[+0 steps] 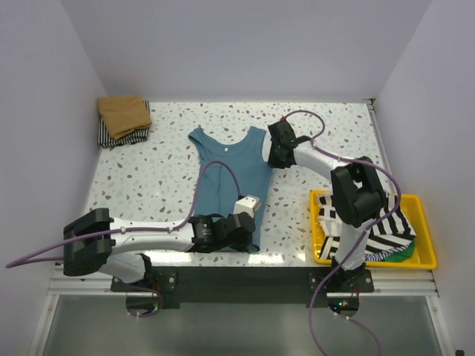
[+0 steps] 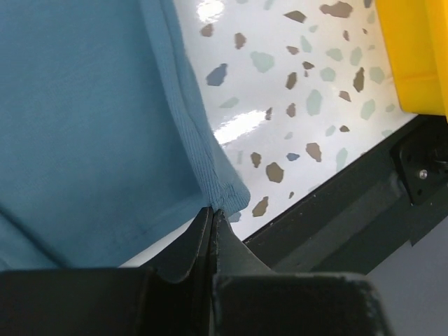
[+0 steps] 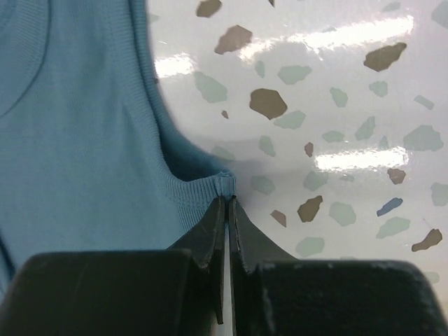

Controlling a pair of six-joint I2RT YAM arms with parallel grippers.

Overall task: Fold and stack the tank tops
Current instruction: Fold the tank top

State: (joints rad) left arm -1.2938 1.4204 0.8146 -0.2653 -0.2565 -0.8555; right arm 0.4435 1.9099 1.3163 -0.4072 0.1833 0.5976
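Teal tank top (image 1: pixel 226 174) flat on table (image 1: pixel 148 170). Near hem corner pinched by left gripper (image 2: pixel 212 210), armhole corner by right gripper (image 3: pixel 227 199), jaws pressed shut on cloth; both on its right side, likely for lengthwise fold

**A:** how much of the teal tank top (image 1: pixel 226 185) showed from above?

**B:** not all, its near right hem corner sat under the left gripper (image 2: pixel 212 215). In the yellow tray (image 1: pixel 425 222) the right arm (image 1: pixel 356 196) covered part of the striped tops (image 1: pixel 392 226), and the green one (image 1: pixel 405 254) barely peeked out.

**A:** tabletop's far left corner?

**B:** the tan top (image 1: pixel 125 111) hid most of a striped one (image 1: pixel 125 136).
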